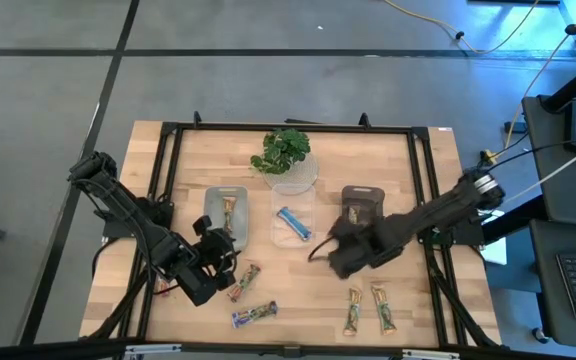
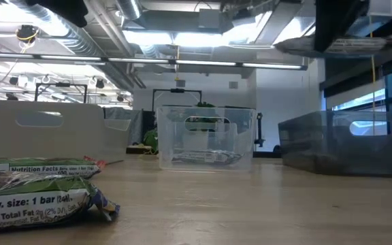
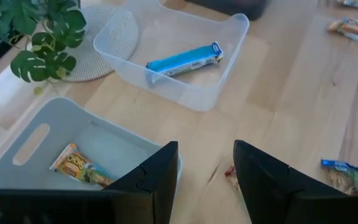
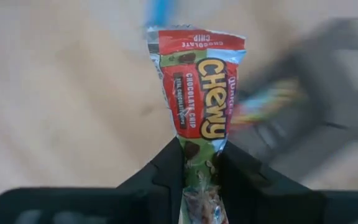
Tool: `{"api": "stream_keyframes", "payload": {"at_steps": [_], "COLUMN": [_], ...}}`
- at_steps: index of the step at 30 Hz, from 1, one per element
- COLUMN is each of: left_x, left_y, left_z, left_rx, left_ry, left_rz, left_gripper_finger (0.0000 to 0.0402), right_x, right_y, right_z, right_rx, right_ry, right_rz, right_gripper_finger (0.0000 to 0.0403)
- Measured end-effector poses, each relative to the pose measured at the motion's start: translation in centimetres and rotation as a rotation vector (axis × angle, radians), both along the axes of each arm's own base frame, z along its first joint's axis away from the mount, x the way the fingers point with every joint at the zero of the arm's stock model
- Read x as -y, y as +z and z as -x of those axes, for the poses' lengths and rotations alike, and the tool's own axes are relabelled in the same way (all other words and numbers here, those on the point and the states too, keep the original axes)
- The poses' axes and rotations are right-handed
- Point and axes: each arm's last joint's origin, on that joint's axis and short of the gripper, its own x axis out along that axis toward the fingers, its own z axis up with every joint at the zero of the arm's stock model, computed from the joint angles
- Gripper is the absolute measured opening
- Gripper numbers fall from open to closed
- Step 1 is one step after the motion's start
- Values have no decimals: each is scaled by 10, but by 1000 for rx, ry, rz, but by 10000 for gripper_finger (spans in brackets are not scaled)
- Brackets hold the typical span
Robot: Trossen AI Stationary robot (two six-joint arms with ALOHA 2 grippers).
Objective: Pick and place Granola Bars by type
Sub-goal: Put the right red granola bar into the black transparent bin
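1. Bars lie along the near edge of the counter: a blue-ended bar near the left, and two green-brown bars and side by side near the right.
2. A red-green bar lies on the wood just right of the left hand. That hand hangs high by the near corner of the grey bin, its fingers apart and holding nothing.
3. Right hand sits near mid-counter, in front of the dark bin, its fingers pinched on a red-green Chewy bar that sticks out past the tips.
4. Three bins stand in a row across the middle. The grey one on the left holds a yellow-brown bar. The clear bin in the centre holds a blue bar. What the dark bin on the right holds I cannot tell.
5. A plant on a round mat stands behind the clear bin at the far edge.
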Motion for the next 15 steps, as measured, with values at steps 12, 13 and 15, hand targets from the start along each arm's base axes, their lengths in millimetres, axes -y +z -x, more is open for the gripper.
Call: {"api": "stream_keyframes", "payload": {"at_steps": [12,13,15], "left_x": [0,0,0], "left_y": [0,0,0], "left_z": [0,-1,-1], "left_rx": [18,18,20], "left_ry": [20,19,20], "left_rz": [18,19,20], "left_gripper_finger": [148,148,150], "right_x": [38,41,47], "right_y": [0,-8,-24], "right_z": [21,22,24], "right_rx": [7,-12,-51], "right_ry": [-363,-376,-393], "right_rz": [192,204,227], "right_gripper_finger": [89,89,89]}}
